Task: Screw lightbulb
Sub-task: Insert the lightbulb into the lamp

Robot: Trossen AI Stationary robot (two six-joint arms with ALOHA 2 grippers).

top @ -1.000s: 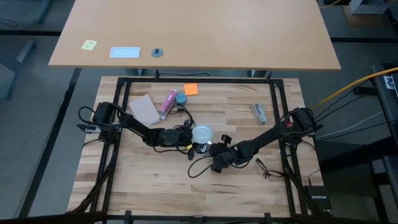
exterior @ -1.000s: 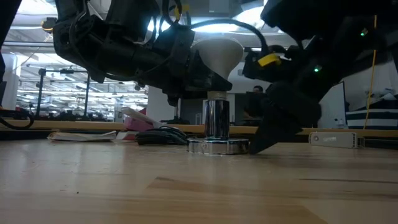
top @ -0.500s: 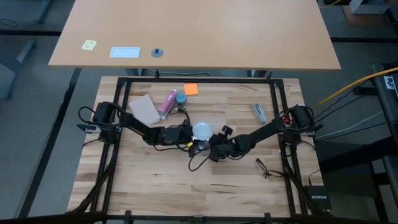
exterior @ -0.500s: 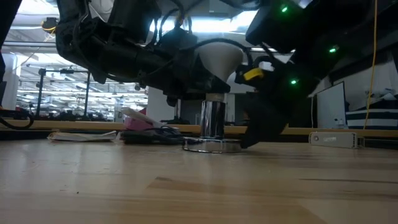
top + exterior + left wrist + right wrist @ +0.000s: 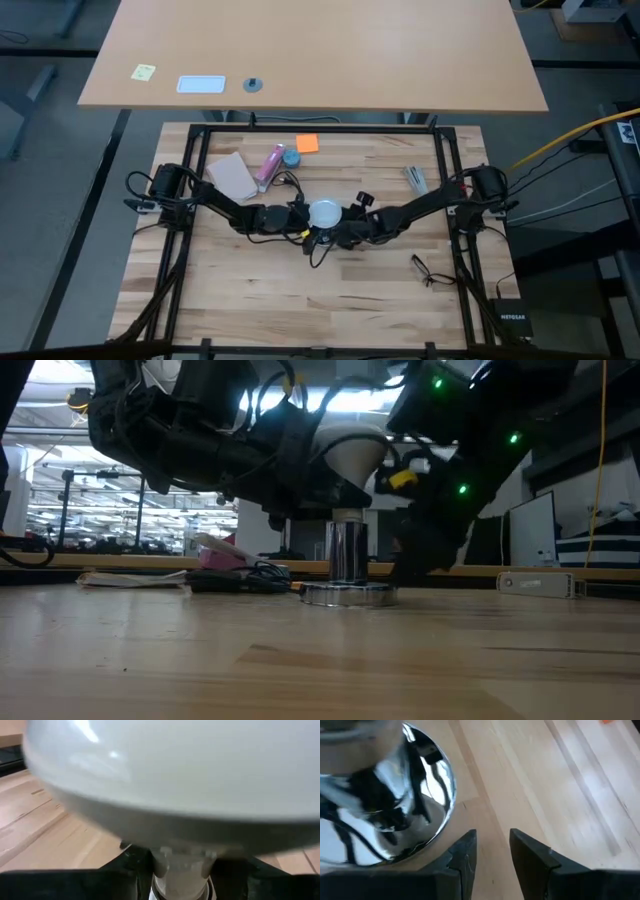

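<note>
The lightbulb (image 5: 323, 212) is found near the middle of the desk (image 5: 250, 290), standing upright over the shiny silver lamp base (image 5: 347, 593), with its globe uppermost and its narrow neck (image 5: 183, 865) directed down into the chrome socket post (image 5: 347, 550) that rises from the disc. In the low view the neck is seen entering the top of the post, so the bulb may be judged as already seated in the socket; how many turns of thread have been taken up cannot be told, since the joint is hidden by the dark fingers. The left end effector (image 5: 300, 214) is closed about the bulb's neck, just under the globe, as the left wrist view shows a dark finger (image 5: 127, 865) on either side of the neck. The right end effector (image 5: 492, 857) is placed at the rim of the lamp base, low against the desk on the side toward the right edge; its fingers stand slightly apart with bare wood between them, and nothing is gripped, though one finger (image 5: 462, 857) lies just beside the disc's edge and may be meant to steady it. The picking up and the alignment of the bulb are therefore judged to be done. What is left is judged to be the turning of the bulb until it sits firm, the base being kept from spinning meanwhile, followed by release. The black cord (image 5: 318, 255) trails from the base toward the far edge.
</note>
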